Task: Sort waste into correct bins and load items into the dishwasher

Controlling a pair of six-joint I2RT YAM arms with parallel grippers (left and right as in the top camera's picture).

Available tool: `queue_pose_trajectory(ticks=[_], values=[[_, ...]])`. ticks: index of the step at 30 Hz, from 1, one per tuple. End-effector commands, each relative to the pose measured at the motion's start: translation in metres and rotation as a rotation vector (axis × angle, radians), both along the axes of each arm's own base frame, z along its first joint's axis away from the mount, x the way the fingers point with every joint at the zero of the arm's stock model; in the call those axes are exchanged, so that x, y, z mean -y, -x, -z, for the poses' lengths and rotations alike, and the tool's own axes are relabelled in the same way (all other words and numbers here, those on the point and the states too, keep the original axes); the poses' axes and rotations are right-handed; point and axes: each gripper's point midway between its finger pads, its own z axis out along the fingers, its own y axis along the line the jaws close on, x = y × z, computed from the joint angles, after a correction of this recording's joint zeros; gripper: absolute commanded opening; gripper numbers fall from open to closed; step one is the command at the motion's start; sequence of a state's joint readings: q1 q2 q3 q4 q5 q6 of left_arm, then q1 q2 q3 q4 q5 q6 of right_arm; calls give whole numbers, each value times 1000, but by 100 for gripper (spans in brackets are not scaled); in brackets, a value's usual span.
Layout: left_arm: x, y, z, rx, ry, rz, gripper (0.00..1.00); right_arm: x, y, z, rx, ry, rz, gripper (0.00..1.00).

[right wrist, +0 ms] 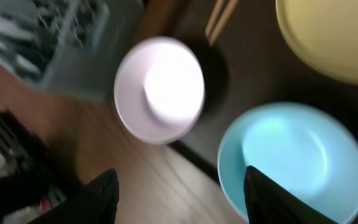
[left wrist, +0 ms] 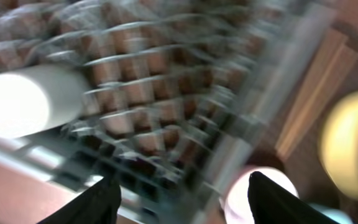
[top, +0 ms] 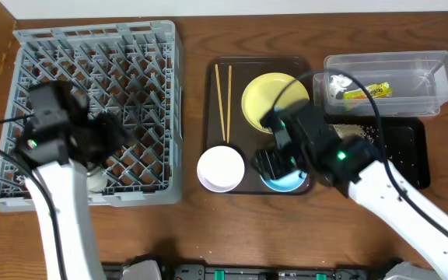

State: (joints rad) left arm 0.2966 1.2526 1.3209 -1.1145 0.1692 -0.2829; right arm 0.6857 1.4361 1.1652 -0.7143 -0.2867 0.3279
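The grey dish rack [top: 92, 29] fills the left side. A small white cup [top: 96, 180] lies in its front part and shows blurred in the left wrist view [left wrist: 17, 102]. My left gripper [top: 109, 132] [left wrist: 182, 199] is open and empty over the rack's front. The chopsticks [top: 223, 101], yellow plate [top: 267, 97], white bowl [top: 221, 168] and light blue bowl [top: 286, 183] sit on the brown serving tray [top: 243, 144]. My right gripper [top: 274, 159] [right wrist: 182, 193] is open and empty above the tray's front edge, between the white bowl [right wrist: 160, 87] and the blue bowl [right wrist: 291, 162].
The clear tub [top: 434, 78] at the back right holds the snack wrapper [top: 368, 92] and the white tissue [top: 334, 87]. The black tray [top: 407, 148] in front of it holds rice crumbs [top: 356, 128]. My right arm crosses its left part.
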Motion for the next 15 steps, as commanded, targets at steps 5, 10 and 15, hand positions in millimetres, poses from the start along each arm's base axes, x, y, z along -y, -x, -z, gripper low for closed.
queue_pose_trajectory(ticks=[5,10,15], values=[[67,19,-45,164,-69,328,84,-16,-72,-25,148,24,97,63],[74,37,-45,141,-62,353,100,-19,-85,-22,159,14,152,63],[74,38,-43,132,-59,354,99,-18,-84,-20,152,20,151,62]])
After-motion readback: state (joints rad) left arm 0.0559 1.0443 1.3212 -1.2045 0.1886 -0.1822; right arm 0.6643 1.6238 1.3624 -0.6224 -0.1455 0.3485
